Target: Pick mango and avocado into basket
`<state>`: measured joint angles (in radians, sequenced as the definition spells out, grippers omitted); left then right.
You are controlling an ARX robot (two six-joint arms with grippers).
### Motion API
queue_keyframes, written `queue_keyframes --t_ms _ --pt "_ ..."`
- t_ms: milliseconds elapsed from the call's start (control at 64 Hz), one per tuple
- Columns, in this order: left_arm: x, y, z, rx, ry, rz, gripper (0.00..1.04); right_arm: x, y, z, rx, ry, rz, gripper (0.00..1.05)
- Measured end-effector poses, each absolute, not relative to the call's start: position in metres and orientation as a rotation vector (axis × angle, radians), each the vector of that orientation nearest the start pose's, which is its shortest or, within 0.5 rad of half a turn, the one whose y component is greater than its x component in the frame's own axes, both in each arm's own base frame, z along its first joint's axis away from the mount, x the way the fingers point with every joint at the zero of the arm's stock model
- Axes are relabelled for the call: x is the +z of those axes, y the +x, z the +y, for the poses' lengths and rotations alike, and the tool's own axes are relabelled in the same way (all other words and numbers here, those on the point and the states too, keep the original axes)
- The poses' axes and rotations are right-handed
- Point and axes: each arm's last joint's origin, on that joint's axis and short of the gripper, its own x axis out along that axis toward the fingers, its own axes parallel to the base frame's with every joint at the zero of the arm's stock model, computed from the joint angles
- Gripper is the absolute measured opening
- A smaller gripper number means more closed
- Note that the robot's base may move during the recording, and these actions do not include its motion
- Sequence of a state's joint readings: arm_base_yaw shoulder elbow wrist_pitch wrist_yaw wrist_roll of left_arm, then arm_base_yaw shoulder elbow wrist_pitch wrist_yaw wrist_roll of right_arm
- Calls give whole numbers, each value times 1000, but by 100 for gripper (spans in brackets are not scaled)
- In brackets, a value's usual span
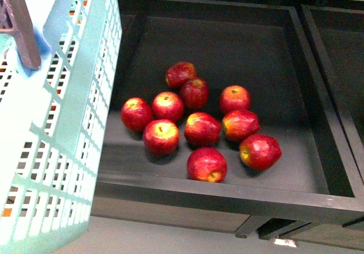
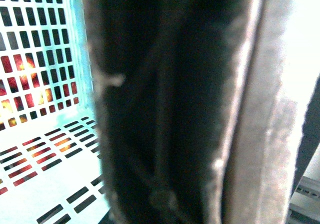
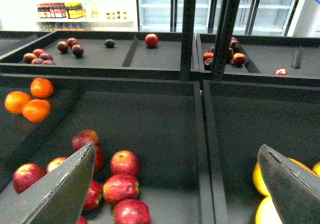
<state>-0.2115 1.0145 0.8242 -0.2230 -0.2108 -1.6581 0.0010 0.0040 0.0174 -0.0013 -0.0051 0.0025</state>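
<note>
Right gripper (image 3: 176, 149) hanging over the produce bins, fingers (image 3: 65, 189) spread wide, nothing btwn them. Front view showing ten red apples (image 1: 202, 129) bunching mid-bin and twd the front edge of a black bin (image 1: 227, 194). Basket (image 1: 68, 123) held up in the air at that bin's left edge. Oranges (image 3: 30, 101) sitting in a neighbouring bin. Dark green fruit, prob. the avocado (image 3: 109, 43), lying in a far bin, well apart from the gripper, too small to be sure. Yellow fruit (image 3: 258, 180) peeking out beside one finger; mango or not, can't tell. Left wrist view blurring out w/ a dark mass up close, basket lattice beside it. Left gripper's fingers: can't tell.
</note>
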Motion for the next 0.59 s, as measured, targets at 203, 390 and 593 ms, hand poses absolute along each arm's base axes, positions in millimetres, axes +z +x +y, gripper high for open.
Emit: queue_keyframes --t_ms 203,390,593 --pt "302 218 -40 350 -1484 345 14 169 97 0 5 2 -13 96" --pt "306 264 -63 240 -1037 653 14 169 97 0 2 2 -12 96" --pt "307 324 -105 70 -943 732 14 169 97 0 1 3 -12 96"
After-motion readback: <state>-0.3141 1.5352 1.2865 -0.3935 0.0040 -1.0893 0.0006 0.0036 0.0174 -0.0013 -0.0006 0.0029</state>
